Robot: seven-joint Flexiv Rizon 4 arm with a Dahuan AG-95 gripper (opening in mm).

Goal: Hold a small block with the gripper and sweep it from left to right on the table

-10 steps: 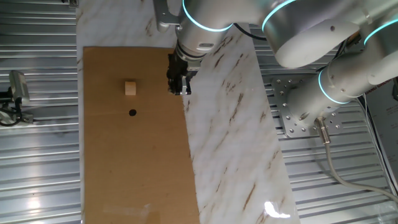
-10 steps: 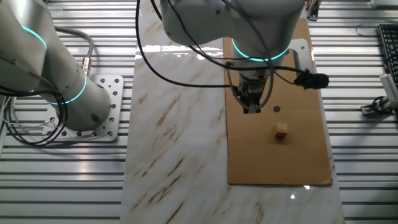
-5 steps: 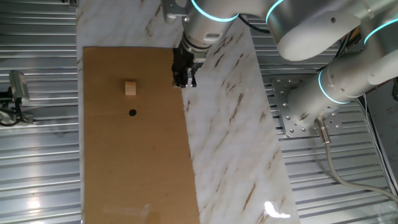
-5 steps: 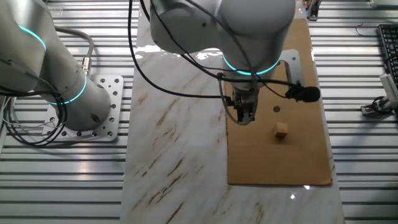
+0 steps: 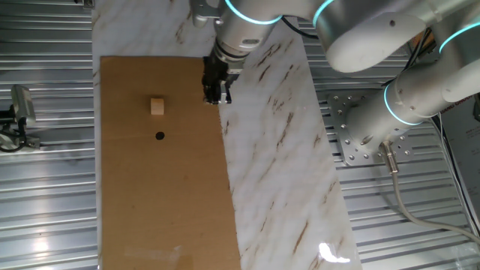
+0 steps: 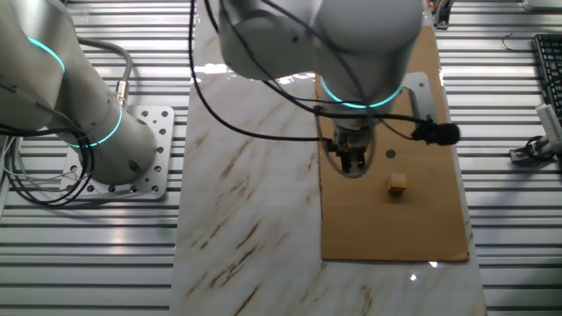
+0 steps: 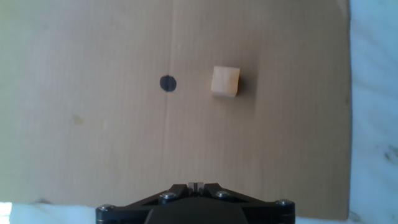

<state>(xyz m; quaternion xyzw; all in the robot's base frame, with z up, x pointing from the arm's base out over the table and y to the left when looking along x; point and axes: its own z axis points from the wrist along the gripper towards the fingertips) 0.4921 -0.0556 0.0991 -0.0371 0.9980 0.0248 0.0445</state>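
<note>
Shifted slightly vs. 0.5 s ago: gripper [image 5: 216, 96] now sits a little further over the brown panel near its seam w/ the marble; the small block [image 5: 157, 106] is unmoved. Gripper tip also seen in the other fixed view [image 6: 353, 164]. Jaw state: closed; in the hand view the black base [image 7: 194, 200] shows, nothing held between them. Block lies on the table [image 5: 157, 202], well apart from the jaws, ahead of them in the hand view [image 7: 225, 81] and a bit to one side. Black dot [image 7: 168, 83] near the block, also ahead of the jaws; see [image 5: 160, 136], [image 6: 391, 154]. Block in the other fixed view [image 6: 399, 183]. No legible writing or labels.
</note>
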